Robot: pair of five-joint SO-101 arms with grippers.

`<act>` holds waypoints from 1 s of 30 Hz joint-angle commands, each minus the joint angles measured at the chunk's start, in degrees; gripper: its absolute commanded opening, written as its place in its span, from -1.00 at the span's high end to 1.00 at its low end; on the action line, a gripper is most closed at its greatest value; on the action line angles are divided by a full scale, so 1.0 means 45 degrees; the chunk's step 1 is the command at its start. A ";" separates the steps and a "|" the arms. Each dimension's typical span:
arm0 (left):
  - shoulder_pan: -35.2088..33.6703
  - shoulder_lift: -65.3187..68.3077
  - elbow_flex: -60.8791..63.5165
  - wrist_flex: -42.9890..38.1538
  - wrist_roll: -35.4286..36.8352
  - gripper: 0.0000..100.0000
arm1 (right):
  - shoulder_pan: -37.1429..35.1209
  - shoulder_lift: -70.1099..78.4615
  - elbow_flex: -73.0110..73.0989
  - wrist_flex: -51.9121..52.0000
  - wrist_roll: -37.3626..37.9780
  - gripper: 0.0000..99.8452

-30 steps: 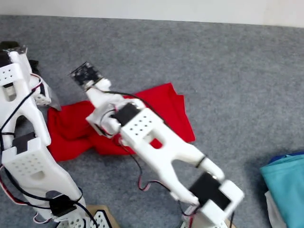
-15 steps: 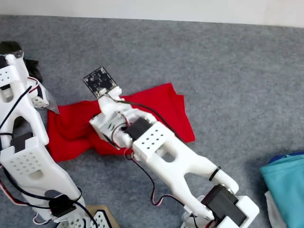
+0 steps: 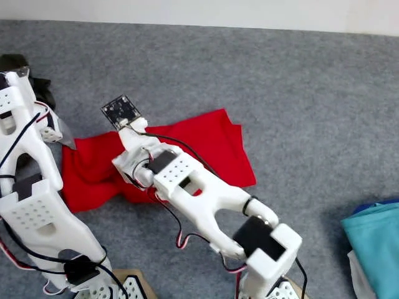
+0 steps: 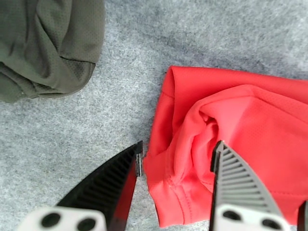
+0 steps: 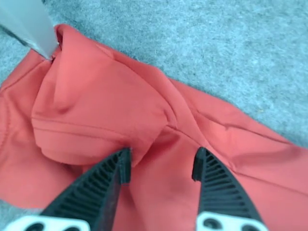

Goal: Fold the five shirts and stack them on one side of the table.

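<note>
A: Red shirt, where?

B: Red shirt (image 3: 215,146) lies crumpled on the grey table (image 3: 299,93), left of centre. The right arm (image 3: 206,199) crosses over its near part.

A: Left claw?

B: Left claw (image 4: 179,153) is apart, low over the shirt's left end. One finger is over bare table just beside the hem and the other is over the bunched red cloth. The hem corner sits between them, and nothing is clamped.

A: Right claw?

B: Right claw (image 5: 162,158) is also apart, pointing down at a raised fold near the shirt's middle. The fold's edge runs between the two tips. Can't tell if the tips touch the cloth.

A: Are the two close?

B: Yes. In the right wrist view a grey finger (image 5: 29,24) of the left claw sits at the shirt's corner, touching it.

A: Other shirts?

B: Dark shirt (image 4: 48,43) is bunched up near the table's far left, apart from the red one, with grey table between them. Teal pile (image 3: 374,233) is at the right edge, well apart, with something white under it.

A: Left arm?

B: Left arm (image 3: 34,205) stands along the left side, its wrist over the red shirt's left end.
</note>
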 commanded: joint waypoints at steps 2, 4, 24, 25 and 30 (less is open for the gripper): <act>-0.0186 -0.0107 -0.0147 0.0059 0.0117 0.50 | 0.0107 0.0498 -0.1006 -0.0283 -0.0117 0.71; -0.0186 -0.0107 -0.0147 0.0059 0.0117 0.50 | 0.0107 0.0830 -0.1299 -0.0244 -0.0059 0.82; -0.0166 -0.0088 -0.0127 0.0059 0.0137 0.50 | 0.0733 -0.3429 0.0615 0.1045 -0.0020 0.97; -0.0186 -0.0088 -0.0107 0.0059 0.0137 0.50 | 0.0772 -0.3878 0.0947 0.1045 -0.0020 0.97; -0.0186 -0.0088 -0.0107 0.0059 0.0117 0.50 | 0.1377 -0.6769 0.2647 0.1573 -0.0020 0.97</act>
